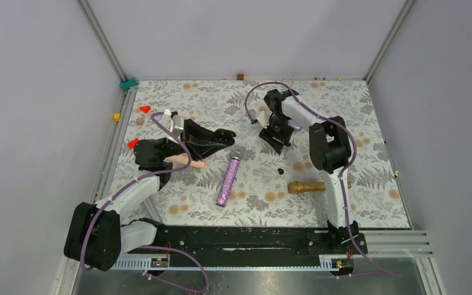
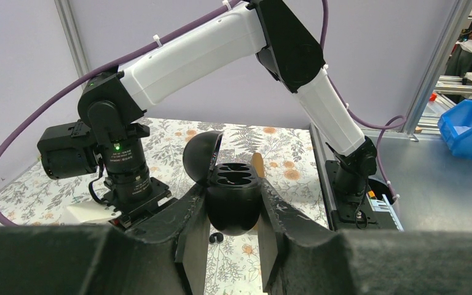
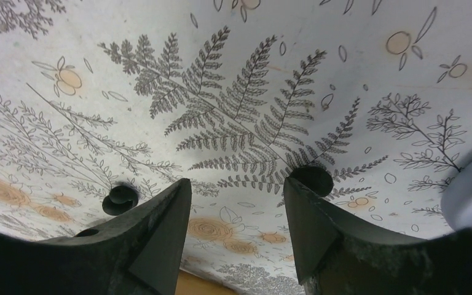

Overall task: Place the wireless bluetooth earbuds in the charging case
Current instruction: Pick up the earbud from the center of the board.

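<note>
**Left end effector** [image 1: 223, 136]: we are logging it as clamped on the charging case [image 2: 232, 200]. It is holding the case off the counter [image 1: 350, 117], with the lid [image 2: 198, 153] swung open and both sockets facing up, bare.

**Right end effector** [image 3: 236, 184]: we are recording its jaws as standing apart with nothing between them, hanging low over the counter.

**First earbud** [image 3: 120, 200]: we are finding it lying on the counter just outside the finger at the left of the right wrist view.

**Second earbud** [image 3: 311, 179]: we are finding it lying at the tip of the other finger, touching it or nearly so. Neither earbud is sitting in the case.

**Step in hand**, as we are judging it: picking up one earbud.
- We are advising a sideways shift so that a single earbud sits centred between the fingers.
- Then the tips should come down almost to the cloth and close gently. An earbud this small and round is likely to roll or squirt out of a hasty pinch.
- The left arm should be holding the case level, with its sockets open to the approach.

**Surface**: we are listing a counter covered in pale cloth printed with ferns and orange blossoms. A purple glitter microphone [image 1: 227, 181] and a gold microphone [image 1: 306, 186] are lying toward its near side, well apart from the case.

**Room**: we are noting plain grey wall panels [image 1: 233, 37] on three sides and aluminium posts [image 1: 101, 37] at the corners. A blue bin [image 2: 470, 129] is standing beyond the counter's edge.
</note>
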`<act>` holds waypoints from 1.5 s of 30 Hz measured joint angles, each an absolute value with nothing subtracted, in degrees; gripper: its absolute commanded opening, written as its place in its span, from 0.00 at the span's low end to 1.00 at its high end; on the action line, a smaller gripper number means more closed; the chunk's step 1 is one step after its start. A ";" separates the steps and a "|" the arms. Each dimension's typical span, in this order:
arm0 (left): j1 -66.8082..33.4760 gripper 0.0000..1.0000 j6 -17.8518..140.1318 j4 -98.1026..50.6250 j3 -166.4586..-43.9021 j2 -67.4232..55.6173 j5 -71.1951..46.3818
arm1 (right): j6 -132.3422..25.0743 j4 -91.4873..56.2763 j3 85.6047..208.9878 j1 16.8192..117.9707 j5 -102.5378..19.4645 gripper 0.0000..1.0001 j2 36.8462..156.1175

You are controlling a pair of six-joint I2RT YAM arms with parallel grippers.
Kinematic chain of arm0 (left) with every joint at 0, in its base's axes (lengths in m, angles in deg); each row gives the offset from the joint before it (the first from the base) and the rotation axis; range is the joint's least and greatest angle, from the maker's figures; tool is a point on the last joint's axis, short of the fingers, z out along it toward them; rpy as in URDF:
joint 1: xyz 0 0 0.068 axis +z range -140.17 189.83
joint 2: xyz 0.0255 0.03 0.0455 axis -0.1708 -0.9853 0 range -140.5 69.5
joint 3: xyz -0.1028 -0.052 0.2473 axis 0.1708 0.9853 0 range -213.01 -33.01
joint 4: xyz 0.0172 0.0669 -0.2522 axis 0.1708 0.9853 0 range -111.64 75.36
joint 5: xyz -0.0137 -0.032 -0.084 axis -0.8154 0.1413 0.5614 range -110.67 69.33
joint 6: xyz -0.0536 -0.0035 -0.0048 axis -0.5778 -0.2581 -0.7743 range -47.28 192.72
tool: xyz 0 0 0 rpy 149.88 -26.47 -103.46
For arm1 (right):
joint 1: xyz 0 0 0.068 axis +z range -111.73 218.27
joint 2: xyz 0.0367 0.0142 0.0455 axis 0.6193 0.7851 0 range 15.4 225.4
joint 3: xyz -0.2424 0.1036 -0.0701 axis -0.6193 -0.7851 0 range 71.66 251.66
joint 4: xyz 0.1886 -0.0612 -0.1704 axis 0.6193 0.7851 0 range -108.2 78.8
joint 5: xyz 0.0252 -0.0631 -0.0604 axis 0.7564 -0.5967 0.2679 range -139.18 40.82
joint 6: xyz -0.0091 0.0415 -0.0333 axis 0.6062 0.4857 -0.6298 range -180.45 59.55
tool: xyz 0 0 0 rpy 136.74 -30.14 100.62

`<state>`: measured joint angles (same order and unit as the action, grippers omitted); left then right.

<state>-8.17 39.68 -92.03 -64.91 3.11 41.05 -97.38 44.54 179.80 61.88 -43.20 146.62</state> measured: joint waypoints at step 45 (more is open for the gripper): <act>-8.17 0.00 39.70 -92.03 -64.91 3.57 41.15 | -97.64 38.11 176.54 62.17 -51.64 0.62 144.13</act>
<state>-8.17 39.70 -92.03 -64.91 3.57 41.15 -97.64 38.11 176.54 62.17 -51.64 144.13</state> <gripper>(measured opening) 0.295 0.622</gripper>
